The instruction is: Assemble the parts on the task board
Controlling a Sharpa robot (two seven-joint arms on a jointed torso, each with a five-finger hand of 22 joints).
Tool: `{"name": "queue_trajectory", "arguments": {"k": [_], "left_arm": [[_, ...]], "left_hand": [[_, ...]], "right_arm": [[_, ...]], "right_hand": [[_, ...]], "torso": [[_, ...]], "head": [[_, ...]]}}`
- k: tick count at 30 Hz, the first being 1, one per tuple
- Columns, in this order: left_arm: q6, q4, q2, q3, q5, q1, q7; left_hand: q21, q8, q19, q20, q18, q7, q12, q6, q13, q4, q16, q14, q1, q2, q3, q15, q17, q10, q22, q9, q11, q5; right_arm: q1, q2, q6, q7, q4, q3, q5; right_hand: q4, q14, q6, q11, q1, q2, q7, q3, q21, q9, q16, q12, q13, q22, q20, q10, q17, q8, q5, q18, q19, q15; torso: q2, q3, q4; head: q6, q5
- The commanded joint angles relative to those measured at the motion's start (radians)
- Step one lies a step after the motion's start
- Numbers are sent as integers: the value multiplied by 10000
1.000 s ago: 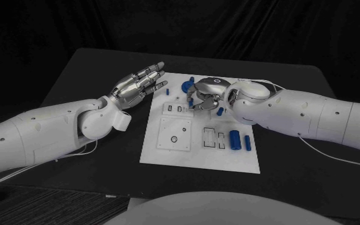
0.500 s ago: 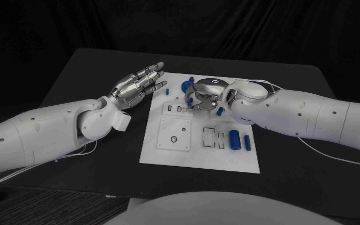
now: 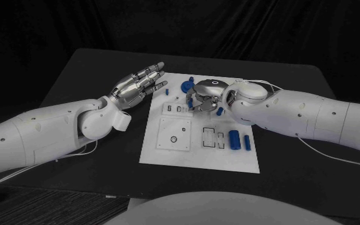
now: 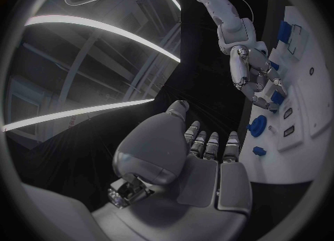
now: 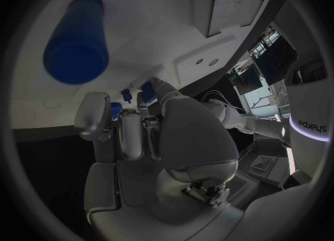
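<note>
The task board (image 3: 201, 134) lies flat in the middle of the black table (image 3: 90, 74), a white plate with rectangular slots and a round hole in its near half. Blue parts sit on it: a thick upright-looking cylinder (image 3: 234, 139) and a slimmer peg (image 3: 247, 142) lie side by side near the board's right edge, a round blue piece (image 3: 186, 85) rests at the far end, and a small blue peg (image 3: 166, 91) stands near the far left edge. The right hand (image 3: 204, 96) is down over the far part of the board, its fingers curled in close together around a small blue part (image 3: 190, 101) that shows between the fingertips; in the left wrist view that same hand (image 4: 254, 74) has blue pieces at its fingertips against the board, and in the right wrist view small blue bits (image 5: 127, 95) show just past the fingers (image 5: 132, 132), but whether the part is truly gripped or merely touched I cannot tell. The left hand (image 3: 139, 86) hovers off the board's left edge above the table, fingers stretched out straight and slightly apart, holding nothing; the left wrist view shows its fingers (image 4: 212, 143) extended side by side. The 2 hands are apart from each other, with the far left part of the board between them.
</note>
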Motion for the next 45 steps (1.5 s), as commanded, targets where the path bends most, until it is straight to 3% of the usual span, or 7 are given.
{"name": "queue_trajectory", "arguments": {"k": [1,19,25,34,37,38,45], "left_arm": [[145,8,24,9,6,-17,94],[138,-20,31,9,6,-26,85],[-39,41,-43,10,6,-26,174],[-1233,437,-314,15,-413,32,533],[-2122,652,-437,17,-982,150,773],[-2458,733,-485,17,-1217,196,817],[-3985,1209,-754,20,-3214,628,-113]], "left_hand": [[-59,55,-5,50,179,33,42,13,7,8,-37,-21,5,9,78,58,-13,-22,-9,14,0,57],[-59,56,-5,48,179,33,41,13,6,0,-37,-21,1,4,86,56,-13,-25,-9,14,-3,55],[-59,58,-5,48,177,36,33,15,2,-16,-37,-21,-1,-1,103,58,-13,-35,-9,14,-4,62],[0,133,83,495,174,190,269,170,64,-37,-37,-21,-218,-156,167,261,-13,80,42,28,167,-130],[490,283,918,1021,136,509,1440,611,353,851,616,659,-546,-383,-224,762,290,898,347,83,721,-967],[1451,394,2667,1034,-302,584,3218,985,846,1034,2010,2276,-372,-593,-345,1016,780,2258,842,125,1373,-1517],[3177,319,6653,928,45,530,7332,1233,2291,869,6108,4774,495,-918,-416,1456,1555,3390,1492,115,2205,-3252]], "right_arm": [[-32,-3,89,-168,6,2,-104],[-35,-83,-221,-10,83,3,-108],[76,-342,-692,147,434,4,-94],[1026,-1434,-1564,412,1648,5,1081],[1471,-1984,-1979,713,2089,4,1926],[1623,-2178,-2094,795,2214,4,2195],[2293,-3112,-2197,494,2699,3,2987]], "right_hand": [[-13,597,-65,57,-13,-85,-7,52,-47,-33,-39,35,2627,1360,13,1031,742,-85,-88,70,-66,63],[50,566,-1668,27,-265,-252,-51,-435,-228,-1385,-44,35,2627,1369,5,1031,653,-1669,-1718,80,-34,46],[1881,552,-3132,-64,-314,-1796,-156,-1061,-299,-2381,-77,-46,2479,1364,-75,888,589,-2559,-2283,82,-24,-38],[1910,490,-2562,-7,-1129,-1799,-72,-1699,-599,-2485,-245,-140,2320,1298,-61,745,395,-2406,-2288,117,-106,5],[1906,436,-1981,54,-1380,-1617,-11,-1569,-870,-2397,-313,-214,2198,1237,-12,628,330,-2176,-2290,153,-215,66],[1900,431,-1746,68,-1454,-1570,7,-1524,-874,-2359,-308,-215,2197,1240,2,627,335,-2083,-2292,153,-221,79],[1860,431,-922,151,-1666,-807,105,-1100,-898,-2361,-259,-213,2198,1255,76,626,374,-1785,-2282,155,-213,144]], "torso": [[-1,4,-5],[-11,-1,0],[-4,0,-7],[-14,8,-13],[-21,11,-34],[-20,10,-33],[-60,90,-37]], "head": [[-2,6],[-2,-19],[-2,22],[-2,111],[-2,106],[-2,76],[-2,-35]]}}
